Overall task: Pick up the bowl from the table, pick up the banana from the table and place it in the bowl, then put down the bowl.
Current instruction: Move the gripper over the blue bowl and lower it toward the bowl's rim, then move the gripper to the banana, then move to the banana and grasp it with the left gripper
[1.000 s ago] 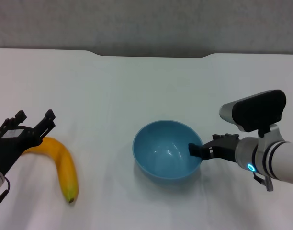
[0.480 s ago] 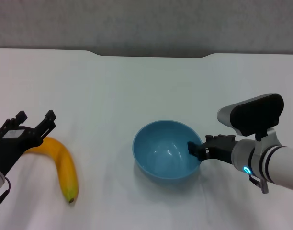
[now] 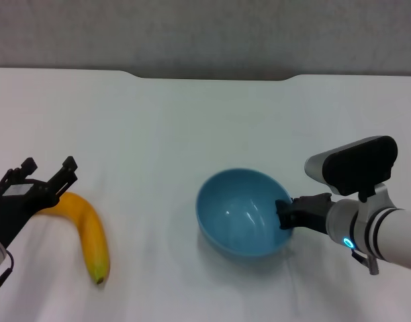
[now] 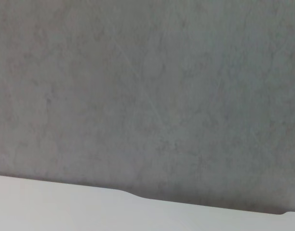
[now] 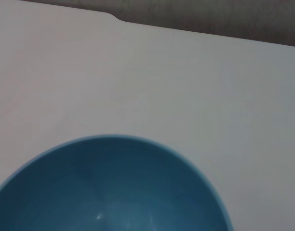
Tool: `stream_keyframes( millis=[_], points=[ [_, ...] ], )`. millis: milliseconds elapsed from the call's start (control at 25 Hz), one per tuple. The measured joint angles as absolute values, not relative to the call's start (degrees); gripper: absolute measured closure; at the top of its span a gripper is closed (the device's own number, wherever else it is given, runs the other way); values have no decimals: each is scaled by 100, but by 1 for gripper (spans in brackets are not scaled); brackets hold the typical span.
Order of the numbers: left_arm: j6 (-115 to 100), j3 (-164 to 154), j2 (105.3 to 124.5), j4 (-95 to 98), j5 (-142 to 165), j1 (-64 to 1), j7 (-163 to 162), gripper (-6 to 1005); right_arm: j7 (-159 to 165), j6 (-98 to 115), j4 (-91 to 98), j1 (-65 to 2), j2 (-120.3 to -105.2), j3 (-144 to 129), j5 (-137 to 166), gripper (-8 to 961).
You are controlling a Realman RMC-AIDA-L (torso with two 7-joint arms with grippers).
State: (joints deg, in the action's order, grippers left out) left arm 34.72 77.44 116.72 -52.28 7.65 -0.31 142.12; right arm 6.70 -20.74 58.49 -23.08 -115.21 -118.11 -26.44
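Observation:
The light-blue bowl (image 3: 242, 211) is right of the table's middle, with a shadow under its near side. It fills the lower part of the right wrist view (image 5: 109, 192). My right gripper (image 3: 284, 215) is closing on the bowl's right rim, one finger inside. The yellow banana (image 3: 91, 235) lies on the white table (image 3: 192, 114) at the left, dark tip toward me. My left gripper (image 3: 49, 164) is open, its fingers spread over the banana's stem end, which it partly hides.
The table's far edge has a shallow notch (image 3: 212, 77), with a grey wall behind it. The left wrist view shows only that wall and a strip of the table edge (image 4: 65, 204). The right wrist view shows bare tabletop (image 5: 186, 72) beyond the bowl.
The bowl has shifted a little to the right together with my right gripper, and its rim now looks slightly tilted. The left gripper and the banana have not moved.

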Motion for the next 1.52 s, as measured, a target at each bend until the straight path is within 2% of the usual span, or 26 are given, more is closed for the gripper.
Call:
stream_keyframes(
  millis=[320, 680, 1120, 1320, 1520],
  points=[
    [3472, 7751, 11672, -5228, 765, -20, 14212, 151, 689, -2060, 5828, -2300, -11519, -11764, -2666, 880],
    [3327, 7715, 11656, -5286, 765, -5, 14101, 152, 661, -2177, 6287, -2105, -11493, -11547, -2575, 900],
    [-116, 7096, 11630, -7773, 1870, 363, 13569, 151, 650, -2382, 6653, -1932, -11493, -11233, -2167, 911],
    [-2307, 6853, 11646, -8761, 1674, 264, 13911, 152, 648, -2402, 6741, -1924, -11490, -11221, -2091, 911],
    [-3063, 6886, 11642, -9197, 741, 196, 14116, 150, 645, -2438, 6768, -1892, -11487, -11143, -2089, 911]
  ],
)
